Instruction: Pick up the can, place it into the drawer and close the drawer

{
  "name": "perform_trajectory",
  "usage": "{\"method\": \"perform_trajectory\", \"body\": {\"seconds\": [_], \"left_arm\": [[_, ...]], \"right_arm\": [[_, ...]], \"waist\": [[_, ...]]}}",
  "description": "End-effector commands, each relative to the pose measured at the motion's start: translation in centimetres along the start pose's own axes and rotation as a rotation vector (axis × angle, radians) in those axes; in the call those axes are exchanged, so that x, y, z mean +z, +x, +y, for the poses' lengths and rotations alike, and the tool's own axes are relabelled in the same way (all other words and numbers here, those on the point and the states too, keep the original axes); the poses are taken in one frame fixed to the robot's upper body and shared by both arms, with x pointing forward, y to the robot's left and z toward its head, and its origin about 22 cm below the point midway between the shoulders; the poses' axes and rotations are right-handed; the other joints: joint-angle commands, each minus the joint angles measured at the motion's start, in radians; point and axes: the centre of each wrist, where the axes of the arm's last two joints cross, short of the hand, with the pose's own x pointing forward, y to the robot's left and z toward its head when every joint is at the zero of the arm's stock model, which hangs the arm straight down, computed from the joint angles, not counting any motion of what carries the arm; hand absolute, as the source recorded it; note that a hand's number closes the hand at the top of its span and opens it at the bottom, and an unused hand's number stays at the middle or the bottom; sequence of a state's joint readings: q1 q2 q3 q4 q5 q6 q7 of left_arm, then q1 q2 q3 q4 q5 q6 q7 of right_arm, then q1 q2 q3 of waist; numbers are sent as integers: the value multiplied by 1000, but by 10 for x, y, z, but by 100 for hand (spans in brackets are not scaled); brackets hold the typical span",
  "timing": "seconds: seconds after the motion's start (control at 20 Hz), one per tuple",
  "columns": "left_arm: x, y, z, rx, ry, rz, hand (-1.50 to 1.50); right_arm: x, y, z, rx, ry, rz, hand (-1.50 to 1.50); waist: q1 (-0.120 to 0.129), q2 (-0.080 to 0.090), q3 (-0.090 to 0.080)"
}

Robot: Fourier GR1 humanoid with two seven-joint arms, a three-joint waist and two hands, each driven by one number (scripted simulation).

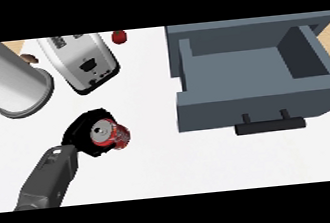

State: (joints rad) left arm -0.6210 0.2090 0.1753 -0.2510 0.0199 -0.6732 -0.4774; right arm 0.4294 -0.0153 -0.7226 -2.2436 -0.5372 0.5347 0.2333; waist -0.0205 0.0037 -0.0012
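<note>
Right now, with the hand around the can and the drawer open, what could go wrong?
1. The left hand curls round the can from one side only; the can might tip or slip when lifted.
2. The drawer lies to the right, and its front wall stands in the path, so a low carry could knock the can against it.
3. The toaster stands close behind the hand and could be bumped.
</note>
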Motion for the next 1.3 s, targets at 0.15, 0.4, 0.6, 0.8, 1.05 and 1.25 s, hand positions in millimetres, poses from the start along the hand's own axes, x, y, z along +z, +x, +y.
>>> {"method": "perform_trajectory", "body": {"seconds": [0.15, 0.4, 0.6, 0.8, 1.05, 1.25], "left_arm": [[-34, 9, -31, 62, -172, -108, 150], [-21, 0, -26, 103, 256, -272, 150], [-21, 24, -16, 112, 444, -351, 150], [-48, 36, -58, 85, 442, -411, 150], [-48, 89, -76, 16, 422, -448, 150], [-50, 128, -104, -35, 419, -447, 150]], "right_arm": [[5, 12, -1, -14, -2, 9, -150], [13, 11, 0, 4, -35, 15, -150], [12, 6, 2, 12, -33, 7, -150], [18, 3, -7, 3, -49, 9, -150], [17, 2, -7, 4, -61, 19, -150], [10, 11, -2, 8, -51, 6, -150]], "waist": [[6, -5, 1], [31, -14, 2], [44, -18, 4], [42, -19, 4], [43, -18, 4], [30, -11, 2]]}}
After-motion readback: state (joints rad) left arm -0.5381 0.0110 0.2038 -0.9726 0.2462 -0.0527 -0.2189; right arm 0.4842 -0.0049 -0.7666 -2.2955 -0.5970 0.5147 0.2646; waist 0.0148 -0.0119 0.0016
